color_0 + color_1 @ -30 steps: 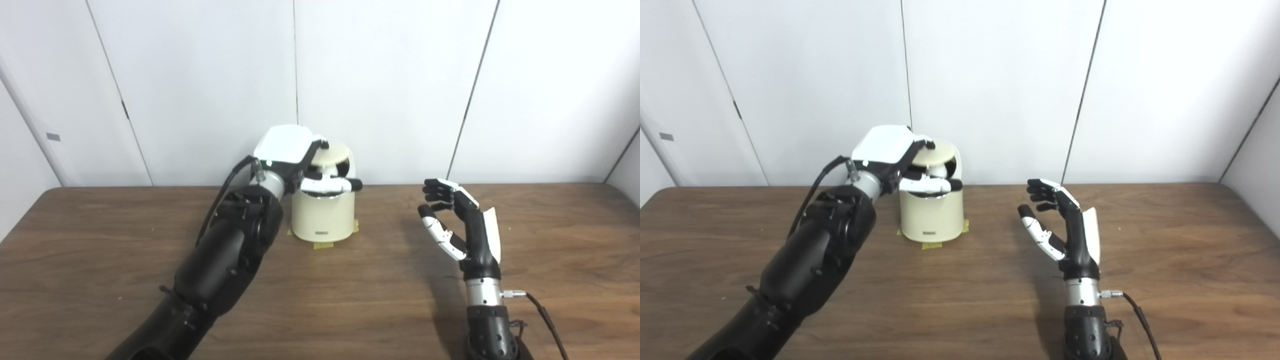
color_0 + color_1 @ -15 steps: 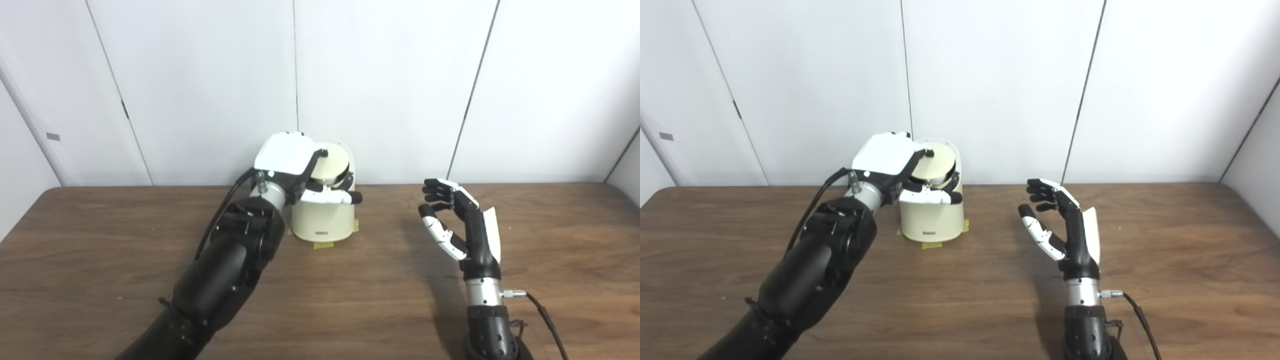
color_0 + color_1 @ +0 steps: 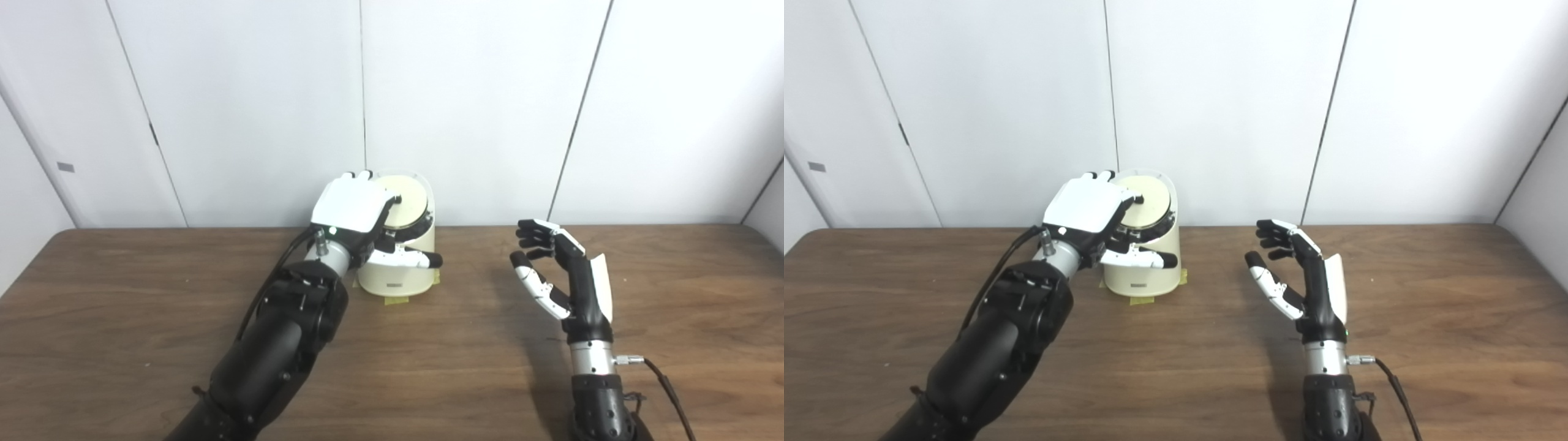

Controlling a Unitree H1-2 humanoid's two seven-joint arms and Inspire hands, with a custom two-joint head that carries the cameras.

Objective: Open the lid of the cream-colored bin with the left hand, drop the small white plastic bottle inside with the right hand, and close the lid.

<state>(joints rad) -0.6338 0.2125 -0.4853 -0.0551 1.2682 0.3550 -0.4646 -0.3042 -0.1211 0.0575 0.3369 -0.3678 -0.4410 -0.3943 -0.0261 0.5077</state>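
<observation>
Lid (image 3: 401,201) tilted on bin (image 3: 398,278); left hand (image 3: 358,211) fingers touching it

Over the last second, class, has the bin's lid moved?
Yes. The lid has swung down toward the bin rim, nearly shut, under the left hand.

small label on bin (image 3: 395,285) front, print unreadable

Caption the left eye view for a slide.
Left hand rests on the bin lid; right hand waits open and empty above the table.
</observation>
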